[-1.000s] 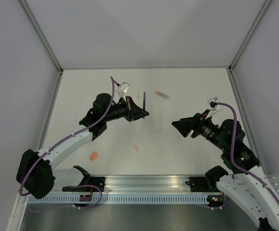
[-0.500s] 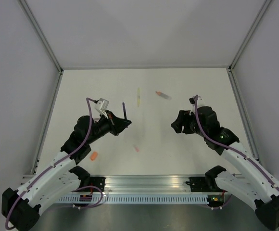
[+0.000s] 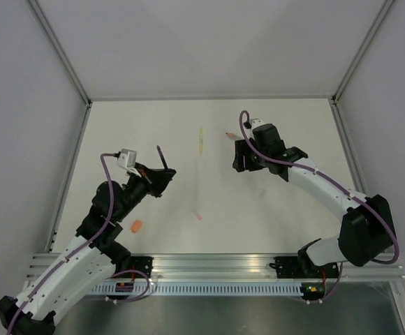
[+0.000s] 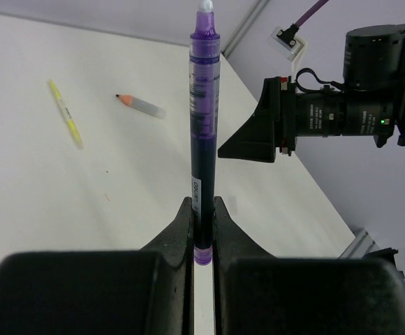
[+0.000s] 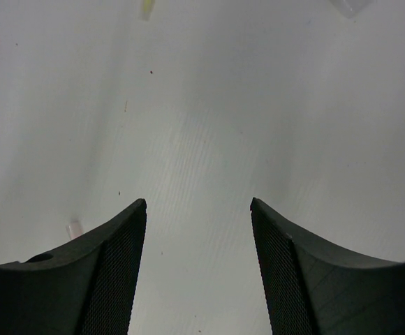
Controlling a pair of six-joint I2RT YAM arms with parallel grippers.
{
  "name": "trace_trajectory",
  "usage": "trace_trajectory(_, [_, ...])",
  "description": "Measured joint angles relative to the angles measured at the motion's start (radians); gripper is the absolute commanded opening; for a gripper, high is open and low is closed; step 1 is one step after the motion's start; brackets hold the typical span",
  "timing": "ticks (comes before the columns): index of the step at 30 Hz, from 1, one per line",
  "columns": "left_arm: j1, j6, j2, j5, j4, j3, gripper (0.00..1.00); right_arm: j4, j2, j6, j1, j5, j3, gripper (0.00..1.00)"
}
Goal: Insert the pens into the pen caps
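Note:
My left gripper is shut on the lower end of a dark purple pen, which stands upright out of the jaws above the table's left half. The right gripper hangs open over bare table, nothing between its fingers. A yellow pen lies at the far middle. Next to it lies a grey pen with an orange tip, partly hidden under the right arm in the top view. A pale pink cap and an orange cap lie nearer the front.
Grey walls with metal corner posts close off the white table at the back and both sides. A metal rail carrying the arm bases runs along the near edge.
The left arm has drawn back toward the near left, still gripping the purple pen. The right arm has swung up to the far middle, beside the grey pen.

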Motion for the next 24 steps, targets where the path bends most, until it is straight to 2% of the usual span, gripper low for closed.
trace_trajectory(7, [0.0,0.002,-0.043,-0.129,-0.021,-0.006,0.02,0.057,0.136,0.001,0.013,0.0,0.096,0.65])
trace_trajectory(13, [0.0,0.003,0.051,-0.126,-0.021,-0.008,0.02,0.043,0.169,-0.003,0.017,0.071,0.102,0.67])
trace_trajectory(18, [0.0,0.003,0.092,-0.12,-0.028,-0.008,0.02,0.014,0.19,0.011,0.017,0.182,0.113,0.64])
trace_trajectory(24, [0.0,0.002,0.083,-0.159,-0.058,-0.008,0.02,0.003,0.259,0.012,0.026,0.172,0.13,0.64])
